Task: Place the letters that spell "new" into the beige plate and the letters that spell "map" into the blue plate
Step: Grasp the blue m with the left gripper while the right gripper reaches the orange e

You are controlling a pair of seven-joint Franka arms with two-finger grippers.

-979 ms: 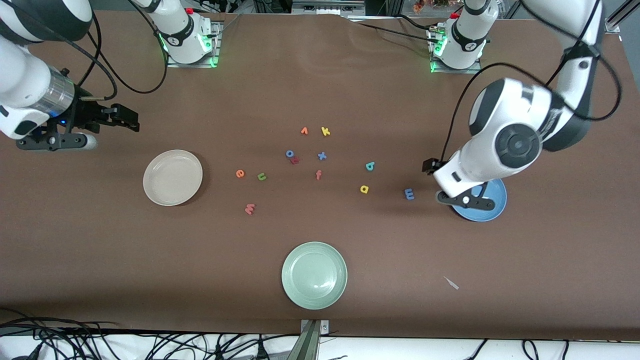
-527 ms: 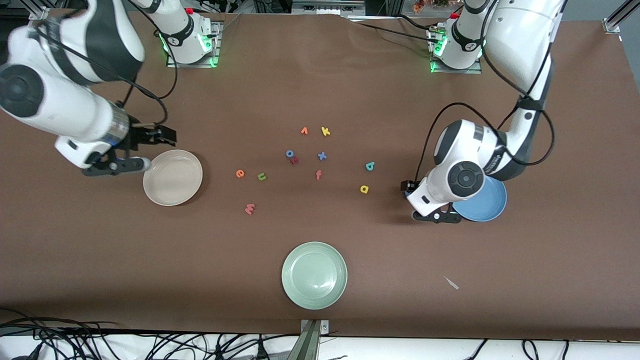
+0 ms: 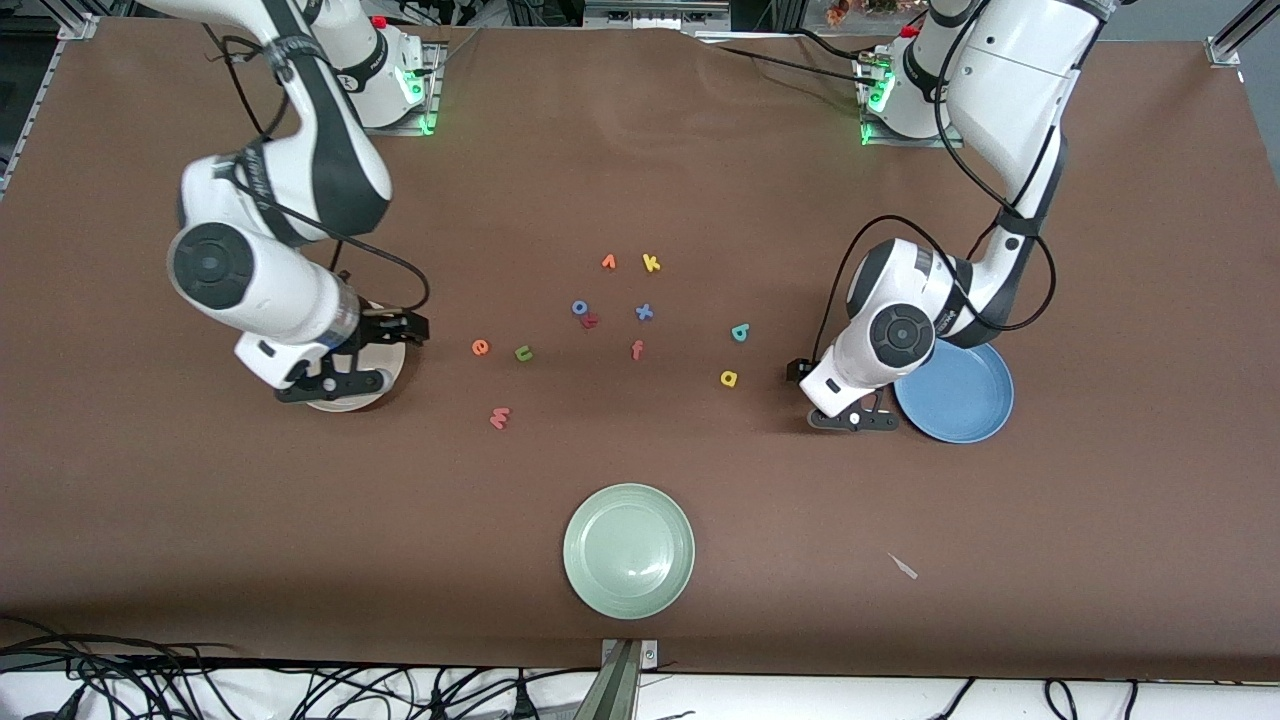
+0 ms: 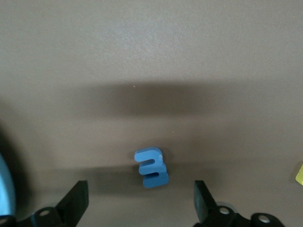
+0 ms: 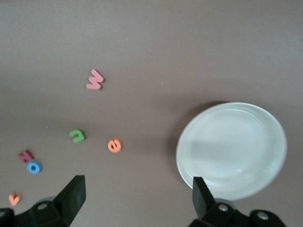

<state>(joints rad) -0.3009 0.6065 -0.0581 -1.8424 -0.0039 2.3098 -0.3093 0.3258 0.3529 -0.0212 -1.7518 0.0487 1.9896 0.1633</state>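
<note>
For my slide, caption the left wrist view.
Open left gripper poised over the blue "m" on the brown table.

Worktop (image 3: 700, 150): matt brown covering, finely grained. Beige plate (image 5: 232, 151): smooth, glossy. Blue "m" (image 4: 151, 168): matt foam-like.

Bare table surrounds the blue "m" (image 4: 151, 168); the blue plate (image 3: 962, 400) lies just beside.

The brown table (image 3: 700, 150) carries three plates: a beige plate (image 5: 232, 149) under the right gripper (image 3: 335, 385), a blue plate (image 3: 960, 395) just beside the left gripper (image 3: 850, 418), and a pale green plate (image 3: 628, 550) (nearest the front camera). The blue "m" (image 4: 151, 169) lies flat between the left gripper's spread fingers. Scattered between the grippers lie an orange "e" (image 3: 480, 347), green "n" (image 3: 523, 353), pink "w" (image 3: 500, 418), yellow "a" (image 3: 729, 378) and teal "p" (image 3: 740, 332).
</note>
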